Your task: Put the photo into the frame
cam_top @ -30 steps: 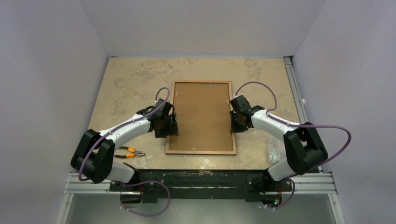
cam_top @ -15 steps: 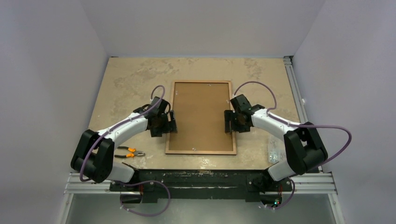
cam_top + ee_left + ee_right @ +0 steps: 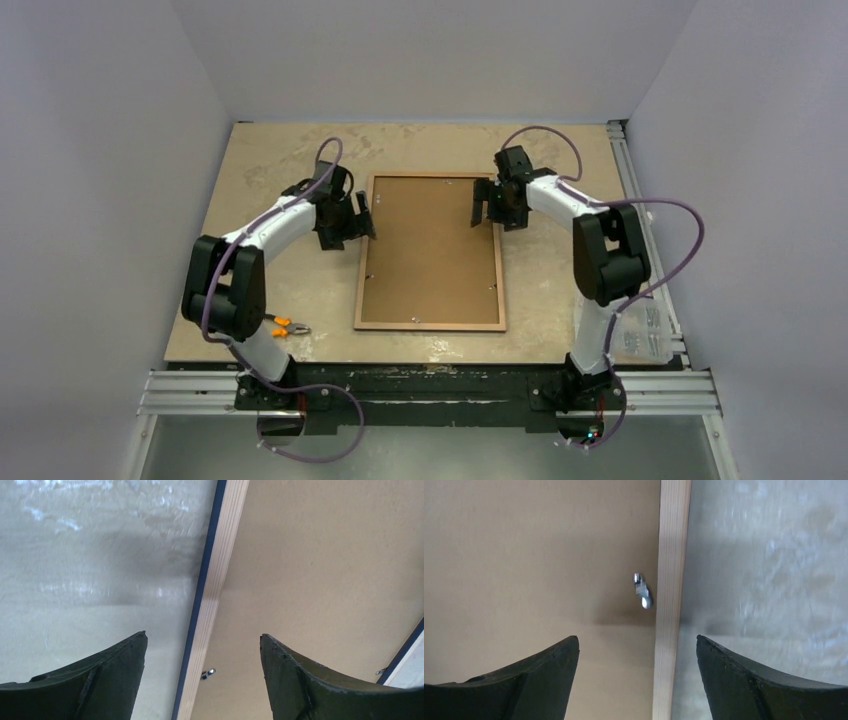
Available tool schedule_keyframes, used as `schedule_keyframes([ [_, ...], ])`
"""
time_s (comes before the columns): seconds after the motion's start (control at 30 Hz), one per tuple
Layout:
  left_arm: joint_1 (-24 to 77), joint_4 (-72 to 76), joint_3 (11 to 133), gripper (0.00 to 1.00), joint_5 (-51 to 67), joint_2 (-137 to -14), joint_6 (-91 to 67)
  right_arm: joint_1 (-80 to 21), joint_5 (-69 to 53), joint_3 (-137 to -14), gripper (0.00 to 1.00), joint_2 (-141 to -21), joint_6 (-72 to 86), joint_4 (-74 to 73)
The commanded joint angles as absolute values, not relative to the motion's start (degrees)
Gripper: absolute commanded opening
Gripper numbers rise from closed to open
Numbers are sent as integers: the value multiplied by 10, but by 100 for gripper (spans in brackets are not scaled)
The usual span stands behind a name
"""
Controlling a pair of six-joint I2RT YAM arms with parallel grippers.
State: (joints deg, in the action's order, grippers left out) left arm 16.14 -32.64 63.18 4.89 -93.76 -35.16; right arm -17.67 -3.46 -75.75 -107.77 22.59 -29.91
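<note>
The frame [image 3: 430,326] lies back-up on the table, its light wood rails around a plain brown backing board [image 3: 430,260]. The photo is hidden. My left gripper [image 3: 358,215] is open above the frame's left rail near the far end. In the left wrist view, the left gripper [image 3: 202,637] straddles the rail [image 3: 215,580], which has a dark blue edge and a small metal tab [image 3: 207,672]. My right gripper [image 3: 482,203] is open over the right rail. In the right wrist view, the right gripper [image 3: 637,639] spans the rail [image 3: 671,580] and a metal tab [image 3: 641,592]. Neither holds anything.
Orange-handled pliers [image 3: 285,326] lie near the left arm's base. A clear plastic bag [image 3: 640,335] sits at the right front corner. An aluminium rail [image 3: 630,190] runs along the table's right edge, and grey walls close in the table on three sides.
Both arms have moved from the middle of the frame's long rails toward its far end. Both grippers have opened wider, the right one from nearly shut.
</note>
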Motion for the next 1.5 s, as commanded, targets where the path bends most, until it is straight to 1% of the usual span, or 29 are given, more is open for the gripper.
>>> schedule_keyframes([
  [0.0,149,-335,686,80,64,-989,-319,-179,-3,-856,83,-1147,198,-334],
  [0.07,148,-335,698,80,65,-1009,-314,-179,20,-887,80,-1173,191,-344],
  [0.2,148,-332,706,80,70,-1033,-309,-179,49,-933,68,-1208,176,-373],
  [0.37,147,-326,705,80,74,-1042,-307,-179,56,-933,56,-1213,167,-376],
  [0.43,147,-327,705,80,75,-1043,-307,-179,40,-931,53,-1211,164,-381],
  [0.57,147,-327,706,80,76,-1044,-306,-179,39,-904,52,-1188,158,-377],
  [0.67,147,-327,708,79,80,-1047,-306,-179,47,-891,48,-1176,157,-375],
  [0.73,147,-325,708,79,82,-1047,-307,-179,49,-888,41,-1178,156,-376],
  [0.87,147,-326,710,79,86,-1045,-309,-179,77,-888,14,-1183,153,-381],
  [0.93,147,-325,711,79,90,-1041,-309,-179,86,-889,3,-1183,153,-380],
  [0.97,147,-324,710,78,93,-1039,-309,-179,91,-888,0,-1181,153,-379],
  [1.13,148,-302,682,77,126,-1018,-322,-180,81,-880,0,-1164,154,-376],
  [1.27,153,-265,634,72,178,-985,-346,-180,58,-847,0,-1130,160,-367],
  [1.33,167,-255,606,69,184,-969,-356,-179,45,-818,0,-1109,164,-361],
  [1.47,201,-236,550,67,179,-931,-382,-180,23,-770,0,-1067,173,-352],
])
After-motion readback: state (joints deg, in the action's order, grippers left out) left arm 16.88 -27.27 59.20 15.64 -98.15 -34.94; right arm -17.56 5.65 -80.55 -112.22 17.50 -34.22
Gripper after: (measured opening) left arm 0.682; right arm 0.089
